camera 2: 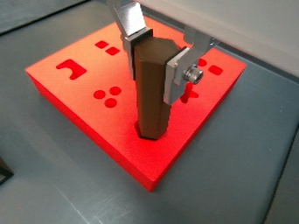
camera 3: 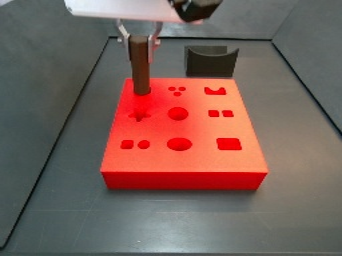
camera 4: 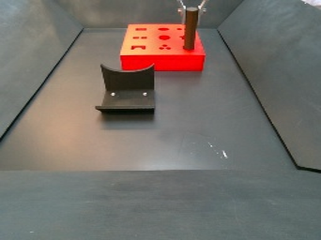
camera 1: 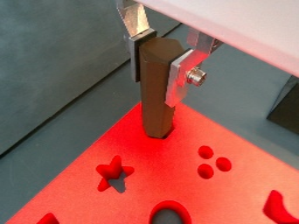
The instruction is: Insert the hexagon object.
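The two-finger silver tool [camera 2: 158, 52] stood over a corner of the flat red plastic block [camera 2: 70, 92], its plates pinching the upper part of the long, slim reddish-brown hexagon peg [camera 2: 149, 92]. The peg stood upright, and its lower end sat in a hole near the block's corner [camera 1: 156, 131]; how deep it went could not be told.

The block's top face carried other cut-outs in both side views: a star-shaped recess [camera 3: 140, 116], a round hole [camera 3: 178, 144], a square recess [camera 3: 229, 144] and a cluster of small round holes [camera 1: 212, 162]. All of these held nothing.

The block rested on the dark grey desk [camera 4: 189, 122]. Well apart from it, a dark L-shaped fixture with a curved wall [camera 4: 126, 89] stood on the desk, also holding nothing.

In a side view the peg [camera 4: 190, 28] rose from the block's far-left area.
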